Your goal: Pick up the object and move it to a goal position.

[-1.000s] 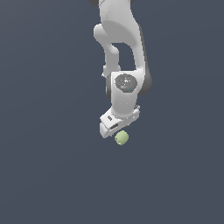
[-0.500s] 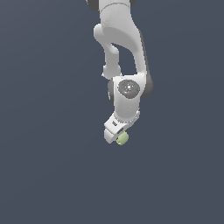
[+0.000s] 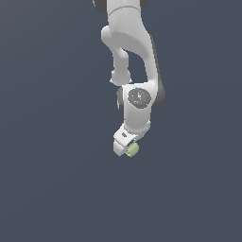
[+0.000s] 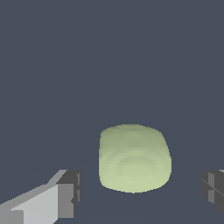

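white jaws (image 4: 138, 192) stand open, either side of the pale green object (image 4: 134, 158), not touching it. grasp and move to goal remain.

The arm (image 3: 130, 52) is glossy white all over, built from fat rounded tube sections with darker grey bands where the joints meet. The wrist has a round grey cap (image 3: 139, 97) on it with a few tiny coloured dots, maybe red and green, too small to be sure. The gripper (image 4: 140, 192) body is a blocky white piece, and its fingers (image 4: 57, 199) are light grey bars ending in dark grey, squared-off pads.
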You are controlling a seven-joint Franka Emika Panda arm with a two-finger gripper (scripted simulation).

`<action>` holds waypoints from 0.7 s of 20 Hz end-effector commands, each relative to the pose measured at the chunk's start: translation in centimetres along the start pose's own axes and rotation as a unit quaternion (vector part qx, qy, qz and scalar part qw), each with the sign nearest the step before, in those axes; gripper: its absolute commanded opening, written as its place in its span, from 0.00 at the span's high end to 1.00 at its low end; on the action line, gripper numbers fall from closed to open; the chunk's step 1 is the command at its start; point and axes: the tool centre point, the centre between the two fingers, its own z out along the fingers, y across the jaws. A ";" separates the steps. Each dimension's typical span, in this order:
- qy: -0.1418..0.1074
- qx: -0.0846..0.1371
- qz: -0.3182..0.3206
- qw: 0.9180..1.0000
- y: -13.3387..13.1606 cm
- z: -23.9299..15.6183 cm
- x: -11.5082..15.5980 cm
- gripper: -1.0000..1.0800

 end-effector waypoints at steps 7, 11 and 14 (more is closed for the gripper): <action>0.000 0.000 -0.002 1.000 -0.1 3.9 -0.1 0.04; 0.000 0.000 -0.002 1.000 0.0 4.5 0.0 0.04; 0.000 0.000 -0.002 1.000 0.0 4.5 0.0 1.00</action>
